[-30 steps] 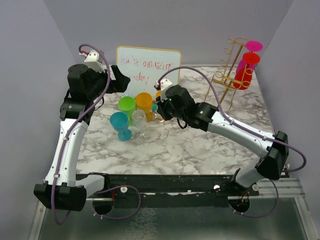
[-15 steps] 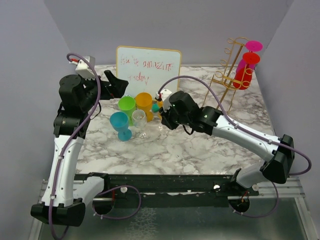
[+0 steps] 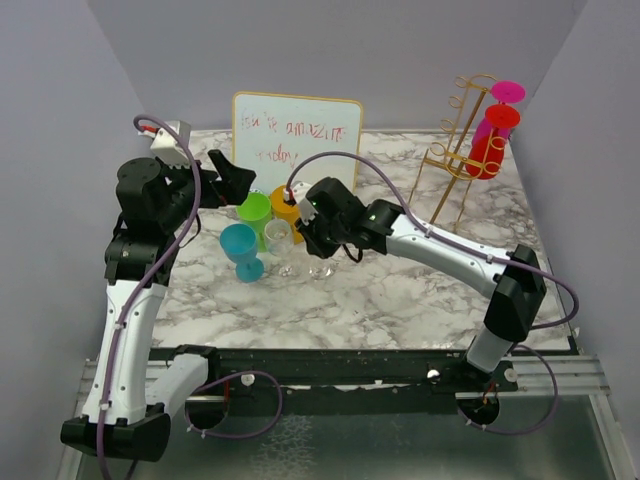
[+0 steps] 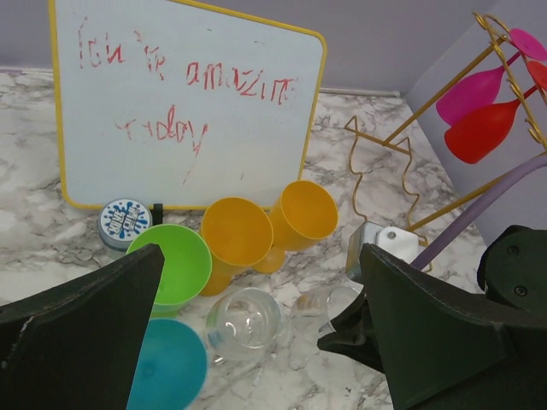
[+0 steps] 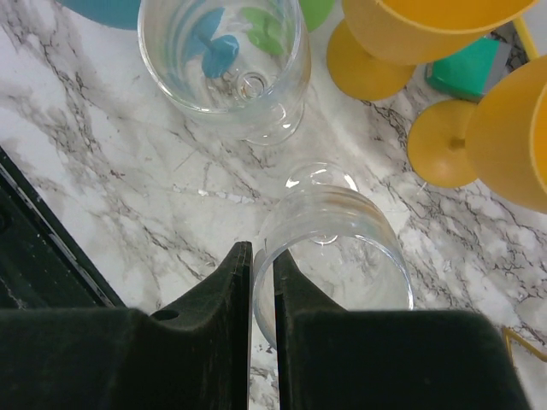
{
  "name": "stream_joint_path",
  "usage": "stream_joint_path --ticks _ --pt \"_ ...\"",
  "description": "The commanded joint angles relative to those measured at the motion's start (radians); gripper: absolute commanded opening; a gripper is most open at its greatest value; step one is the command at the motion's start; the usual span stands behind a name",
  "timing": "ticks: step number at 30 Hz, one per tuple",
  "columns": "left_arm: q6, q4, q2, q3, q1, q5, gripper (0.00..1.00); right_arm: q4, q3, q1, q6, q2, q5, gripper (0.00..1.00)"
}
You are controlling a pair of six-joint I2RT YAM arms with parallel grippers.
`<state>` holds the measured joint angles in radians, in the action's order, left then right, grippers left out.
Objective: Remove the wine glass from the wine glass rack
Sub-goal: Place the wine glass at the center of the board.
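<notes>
The gold wire wine glass rack stands at the back right with a pink glass and a red glass hanging on it; it also shows in the left wrist view. My right gripper is shut on the rim of a clear wine glass, one finger inside and one outside. It holds the glass upright, low over the marble, beside a second clear glass. My left gripper is open and empty above the cups.
A teal cup, a green cup and two orange cups stand in a cluster near the clear glasses. A whiteboard leans at the back. A small round tin lies by its foot.
My right arm has moved down with the clear glass, still near the orange cups. My left arm has drawn back a little.
</notes>
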<state>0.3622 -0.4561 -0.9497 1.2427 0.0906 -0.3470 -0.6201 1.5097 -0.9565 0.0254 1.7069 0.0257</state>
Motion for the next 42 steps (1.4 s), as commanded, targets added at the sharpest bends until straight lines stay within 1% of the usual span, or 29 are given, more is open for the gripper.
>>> stream_joint_path --ticks 1,3,5,6,7,10,14,17,18,19,22,24,28,30,32,35,39,40,41,42 --pt "-0.012 -0.011 0.035 -0.024 -0.007 -0.001 0.99 -0.001 0.044 -0.006 -0.049 -0.002 -0.022 0.02" --pt "-0.018 -0.011 0.040 -0.026 -0.006 -0.004 0.99 0.001 0.050 -0.007 -0.051 0.005 -0.023 0.04" --pt "-0.022 -0.012 0.040 -0.027 -0.006 0.000 0.99 -0.017 0.066 -0.007 -0.051 0.019 -0.060 0.09" --pt "-0.025 -0.014 0.040 -0.026 -0.006 0.000 0.99 -0.029 0.075 -0.007 -0.051 0.026 -0.070 0.10" --pt "-0.029 -0.017 0.040 -0.026 -0.006 0.000 0.99 -0.041 0.082 -0.006 -0.061 0.032 -0.064 0.10" --pt "-0.041 -0.021 0.040 -0.026 -0.006 -0.002 0.99 -0.070 0.109 -0.006 -0.075 0.055 -0.049 0.17" --pt "-0.044 -0.023 0.040 -0.028 -0.006 -0.008 0.99 -0.058 0.128 -0.007 -0.090 0.068 -0.042 0.18" --pt "-0.049 -0.024 0.040 -0.028 -0.006 -0.014 0.99 -0.084 0.160 -0.007 -0.097 0.091 -0.036 0.18" --pt "-0.052 -0.024 0.040 -0.027 -0.006 -0.016 0.99 -0.091 0.169 -0.007 -0.096 0.097 -0.036 0.20" --pt "-0.056 -0.025 0.040 -0.026 -0.006 -0.016 0.99 -0.094 0.175 -0.007 -0.092 0.101 -0.039 0.31" --pt "-0.054 -0.026 0.041 -0.025 -0.006 -0.009 0.99 -0.089 0.182 -0.007 -0.093 0.101 -0.033 0.40" --pt "-0.054 -0.026 0.039 -0.026 -0.006 -0.012 0.99 -0.080 0.185 -0.006 -0.090 0.094 -0.032 0.42" --pt "-0.064 -0.024 0.038 -0.027 -0.006 -0.012 0.99 -0.078 0.206 -0.006 -0.072 0.060 -0.042 0.45" --pt "-0.071 -0.023 0.034 -0.025 -0.006 -0.020 0.99 -0.069 0.210 -0.006 -0.060 0.021 -0.074 0.48" --pt "-0.074 -0.018 0.033 -0.027 -0.006 -0.036 0.99 -0.041 0.197 -0.006 -0.048 -0.037 -0.145 0.53" --pt "-0.069 0.009 0.025 -0.038 -0.006 -0.082 0.99 0.019 0.162 -0.005 -0.045 -0.144 -0.261 0.64" --pt "-0.052 0.067 0.012 -0.060 -0.005 -0.163 0.99 0.092 0.123 0.012 -0.039 -0.289 -0.497 0.76" --pt "-0.050 0.076 0.010 -0.063 -0.005 -0.168 0.99 0.117 0.109 0.027 -0.036 -0.320 -0.545 0.79" --pt "-0.048 0.087 0.008 -0.068 -0.005 -0.172 0.99 0.139 0.094 0.063 -0.031 -0.348 -0.558 0.80" --pt "-0.045 0.100 0.004 -0.071 -0.005 -0.174 0.99 0.138 0.092 0.126 0.005 -0.368 -0.526 0.81"
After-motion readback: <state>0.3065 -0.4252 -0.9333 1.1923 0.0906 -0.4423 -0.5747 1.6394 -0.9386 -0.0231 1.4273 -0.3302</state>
